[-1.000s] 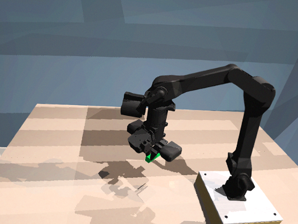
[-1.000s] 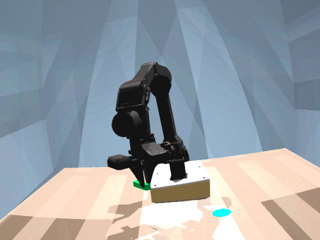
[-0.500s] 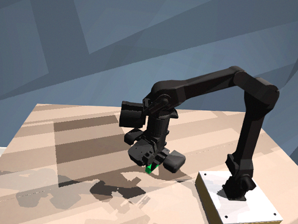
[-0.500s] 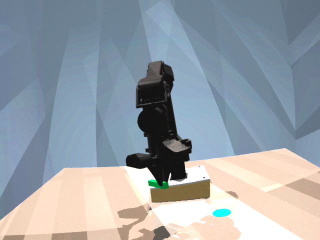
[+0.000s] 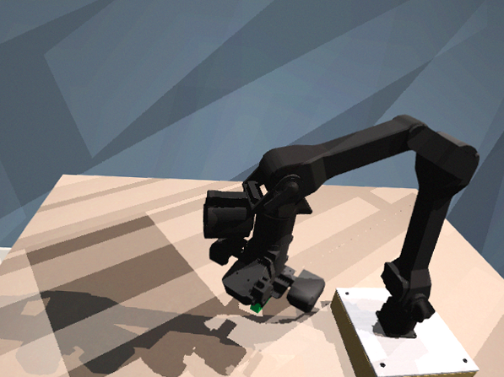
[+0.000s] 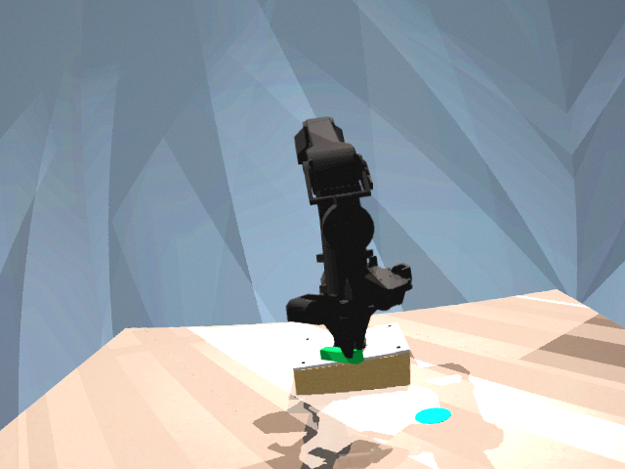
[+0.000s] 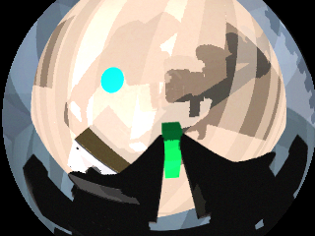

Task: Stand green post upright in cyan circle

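Observation:
The green post (image 5: 256,308) (image 6: 333,354) (image 7: 172,152) is held in the air, lying nearly level, with one end sticking out past the fingers. My gripper (image 6: 351,351) (image 7: 171,138) is shut on it and points downward; in the top view the gripper body hides most of the post. The cyan circle (image 6: 433,415) (image 7: 112,80) lies flat on the table, to the right of the post in the exterior view and up and left of it in the wrist view. The circle does not show in the top view.
The arm's base box, with a white top (image 5: 427,356) (image 6: 381,337) and brown sides (image 6: 353,375) (image 7: 103,148), stands on the table (image 5: 177,200) (image 6: 176,404). It is behind the held post in the exterior view. Dark arm shadows fall across the table.

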Robot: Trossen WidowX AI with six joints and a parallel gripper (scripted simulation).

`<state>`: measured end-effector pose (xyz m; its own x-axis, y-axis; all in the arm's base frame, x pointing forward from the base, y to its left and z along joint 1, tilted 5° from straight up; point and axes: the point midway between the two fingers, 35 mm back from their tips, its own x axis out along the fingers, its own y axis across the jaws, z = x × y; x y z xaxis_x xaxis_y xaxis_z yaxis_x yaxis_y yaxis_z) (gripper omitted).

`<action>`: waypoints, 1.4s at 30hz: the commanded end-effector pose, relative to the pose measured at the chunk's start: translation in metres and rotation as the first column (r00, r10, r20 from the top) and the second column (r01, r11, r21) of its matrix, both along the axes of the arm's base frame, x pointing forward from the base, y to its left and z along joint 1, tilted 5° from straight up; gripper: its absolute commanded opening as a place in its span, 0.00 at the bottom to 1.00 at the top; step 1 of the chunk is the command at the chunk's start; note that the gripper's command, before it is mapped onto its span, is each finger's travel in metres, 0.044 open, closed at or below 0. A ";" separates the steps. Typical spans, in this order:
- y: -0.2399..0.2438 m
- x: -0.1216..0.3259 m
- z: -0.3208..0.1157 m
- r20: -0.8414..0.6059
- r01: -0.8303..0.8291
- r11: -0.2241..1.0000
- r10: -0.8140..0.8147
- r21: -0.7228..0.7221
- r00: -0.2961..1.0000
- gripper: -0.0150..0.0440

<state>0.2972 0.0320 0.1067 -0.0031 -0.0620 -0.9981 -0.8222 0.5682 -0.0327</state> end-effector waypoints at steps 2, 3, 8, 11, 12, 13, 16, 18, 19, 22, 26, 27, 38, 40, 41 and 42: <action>0.014 -0.005 -0.001 -0.007 -0.026 1.000 0.026 0.004 1.000 0.29; 0.017 -0.005 -0.001 -0.008 -0.033 0.999 0.033 0.004 0.999 0.29; 0.032 -0.010 -0.001 -0.011 -0.067 0.998 0.067 0.005 0.998 0.29; 0.041 -0.013 -0.001 -0.012 -0.087 0.996 0.087 0.006 0.996 0.29; 0.044 -0.014 -0.001 -0.013 -0.094 0.996 0.094 0.006 0.995 0.29; 0.047 -0.015 -0.001 -0.013 -0.101 0.995 0.101 0.006 0.995 0.29; 0.056 -0.019 -0.001 -0.015 -0.121 0.993 0.121 0.007 0.993 0.29; 0.061 -0.021 -0.001 -0.016 -0.135 0.991 0.135 0.007 0.991 0.29; 0.064 -0.022 -0.001 -0.017 -0.141 0.990 0.141 0.007 0.990 0.29; 0.073 -0.026 -0.001 -0.019 -0.161 0.987 0.162 0.008 0.987 0.29; 0.084 -0.032 -0.001 -0.021 -0.188 0.982 0.188 0.008 0.982 0.29; 0.086 -0.034 -0.001 -0.022 -0.195 0.981 0.195 0.008 0.981 0.29; 0.114 -0.052 -0.002 -0.029 -0.267 0.964 0.267 0.009 0.963 0.29; 0.119 -0.055 -0.002 -0.030 -0.279 0.960 0.279 0.009 0.960 0.29; 0.120 -0.056 -0.002 -0.030 -0.283 0.959 0.283 0.009 0.959 0.29; 0.120 -0.057 -0.002 -0.030 -0.284 0.959 0.284 0.009 0.958 0.29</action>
<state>0.2444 0.1495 0.1056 -0.0115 -0.0594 -0.9982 -0.9490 0.3152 -0.0078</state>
